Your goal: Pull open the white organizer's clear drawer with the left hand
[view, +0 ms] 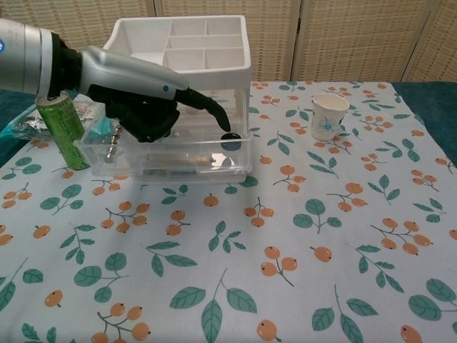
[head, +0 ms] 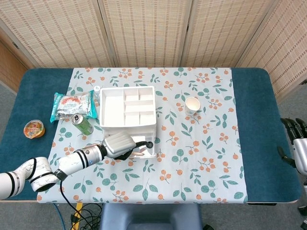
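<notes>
The white organizer [head: 127, 108] [view: 186, 43], with open compartments on top, stands left of the table's middle. Its clear drawer [head: 147, 152] [view: 171, 158] sticks out from the base toward me, with small items inside. My left hand [head: 120, 143] [view: 143, 107] lies over the drawer. Its dark fingers curl above the drawer, and one finger reaches right to the drawer's far corner. My right hand [head: 296, 141] hangs at the table's right edge, fingers apart and holding nothing.
A green can [head: 82, 123] [view: 61, 128] stands just left of the drawer, close to my left forearm. A snack bag [head: 72, 105] lies behind the can, and a jelly cup [head: 34, 128] sits at the far left. A paper cup [head: 192, 104] [view: 330, 116] stands right of the organizer.
</notes>
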Robot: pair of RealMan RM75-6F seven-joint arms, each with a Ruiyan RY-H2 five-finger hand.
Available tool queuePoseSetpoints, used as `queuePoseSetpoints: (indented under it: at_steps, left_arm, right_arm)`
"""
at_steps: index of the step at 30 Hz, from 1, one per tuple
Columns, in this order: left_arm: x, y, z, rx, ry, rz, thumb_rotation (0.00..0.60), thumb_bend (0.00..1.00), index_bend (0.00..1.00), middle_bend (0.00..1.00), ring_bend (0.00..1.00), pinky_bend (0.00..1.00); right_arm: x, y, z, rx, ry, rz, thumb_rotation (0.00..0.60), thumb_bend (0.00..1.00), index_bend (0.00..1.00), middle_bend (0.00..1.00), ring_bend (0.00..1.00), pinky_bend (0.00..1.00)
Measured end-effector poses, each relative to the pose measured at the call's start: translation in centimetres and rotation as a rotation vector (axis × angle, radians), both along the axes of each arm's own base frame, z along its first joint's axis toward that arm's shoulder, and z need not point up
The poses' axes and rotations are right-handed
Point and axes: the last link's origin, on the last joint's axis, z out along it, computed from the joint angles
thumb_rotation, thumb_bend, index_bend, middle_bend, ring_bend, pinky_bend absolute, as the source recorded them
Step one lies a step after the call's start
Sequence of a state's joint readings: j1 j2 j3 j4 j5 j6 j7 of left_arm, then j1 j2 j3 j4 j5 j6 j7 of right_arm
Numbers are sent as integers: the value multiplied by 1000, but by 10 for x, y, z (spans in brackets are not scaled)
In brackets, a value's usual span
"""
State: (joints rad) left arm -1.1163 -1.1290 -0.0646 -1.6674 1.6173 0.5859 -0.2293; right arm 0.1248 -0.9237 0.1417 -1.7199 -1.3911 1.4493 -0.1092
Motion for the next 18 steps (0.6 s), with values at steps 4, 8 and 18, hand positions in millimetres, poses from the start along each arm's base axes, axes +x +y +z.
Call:
queuePoseSetpoints:
  at_steps: [4, 8, 18]
  left_arm:
    - [0, 2, -3, -2, 1, 9, 516, 914, 128, 957, 1000, 1000]
    - [-1, 1, -7, -9, 11, 11, 511, 914, 128, 956, 1000, 1000]
    - [0, 4, -10, -10, 9, 21, 513, 914, 128, 955, 1000, 1000]
  right_arm:
    - [-2, 0, 0, -1, 0, -3, 600, 373, 75, 135, 122, 163]
    - [-3, 0, 1, -5, 1, -6, 600, 373, 75, 135, 122, 163]
    - [-6, -1, 0, -6, 1, -12, 600, 373, 75, 135, 121, 163]
